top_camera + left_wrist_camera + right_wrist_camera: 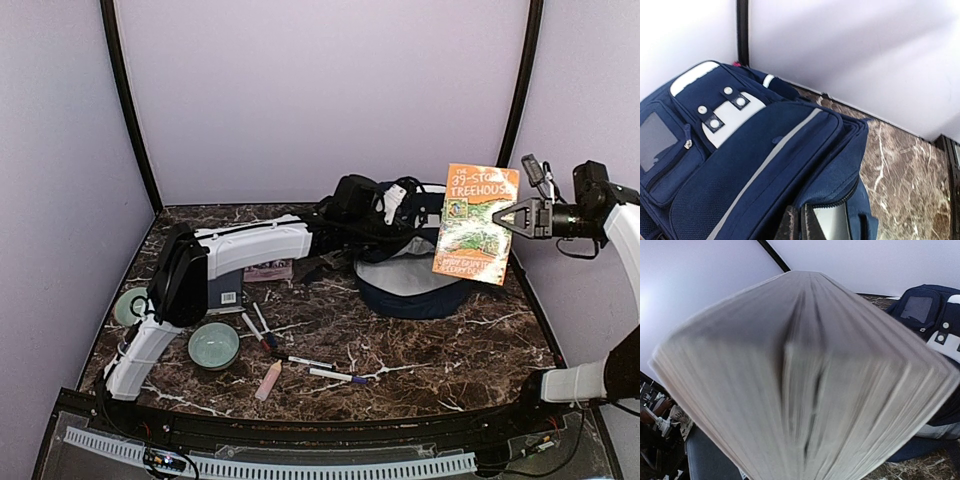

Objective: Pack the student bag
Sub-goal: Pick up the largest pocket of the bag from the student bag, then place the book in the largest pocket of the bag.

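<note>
1. The student bag (415,297) sits toward the back of the counter (420,350), right of centre. Its mouth gapes upward and shows pale lining.
2. The left tool (801,226) seems pressed together on the zip edge of that mouth and props it open. Only its tips show in the left wrist view.
3. The right tool (508,217) pinches the right edge of the orange book (475,225). The book hangs upright in the air, with its long axis vertical.
4. The mouth lies below the book's lower edge and slightly to its left. The right arm is the nearer one, so the coming move is probably a descent with a small leftward shift, keeping the book on end.
</note>
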Robot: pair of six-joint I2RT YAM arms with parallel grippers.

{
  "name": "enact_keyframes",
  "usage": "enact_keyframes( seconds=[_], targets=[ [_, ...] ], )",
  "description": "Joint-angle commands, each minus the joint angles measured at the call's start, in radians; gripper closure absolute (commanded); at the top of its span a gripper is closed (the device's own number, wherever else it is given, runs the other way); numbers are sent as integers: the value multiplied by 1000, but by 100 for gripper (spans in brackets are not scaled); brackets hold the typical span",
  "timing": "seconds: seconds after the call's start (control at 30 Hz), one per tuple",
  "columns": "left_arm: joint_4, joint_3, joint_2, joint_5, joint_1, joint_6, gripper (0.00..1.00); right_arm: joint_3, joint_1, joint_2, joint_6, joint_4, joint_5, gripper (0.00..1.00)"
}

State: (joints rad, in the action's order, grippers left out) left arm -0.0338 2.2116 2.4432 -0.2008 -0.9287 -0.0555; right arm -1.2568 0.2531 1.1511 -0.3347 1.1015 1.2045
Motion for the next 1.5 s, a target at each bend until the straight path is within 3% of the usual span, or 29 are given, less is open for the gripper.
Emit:
enact_keyframes(
  seconds=[0.0, 0.13, 0.37, 0.6, 0.83, 1.0, 1.47],
  targets=[
    [187, 26, -84, 16, 45, -65, 100, 111, -38, -44, 28, -65, 96, 100],
    [216, 28, -91, 24, 54, -63, 100, 198, -118, -36, -9, -51, 53, 100],
    [248, 30, -102, 5, 56, -76, 100, 357, -279, -60, 221, -265, -60, 100],
    [268, 23, -115, -42, 54, -169, 100, 474, -333, -18, 411, -537, -150, 100],
    [276, 26, -140, -40, 29, -180, 100, 481, -366, 146, 513, -739, -182, 100],
    [274, 30, -152, 0, 9, -169, 100, 403, -409, 306, 515, -715, -143, 100],
    [280, 45, -194, 27, -50, -134, 100, 437, -458, 488, 767, -989, -105, 100]
  ],
)
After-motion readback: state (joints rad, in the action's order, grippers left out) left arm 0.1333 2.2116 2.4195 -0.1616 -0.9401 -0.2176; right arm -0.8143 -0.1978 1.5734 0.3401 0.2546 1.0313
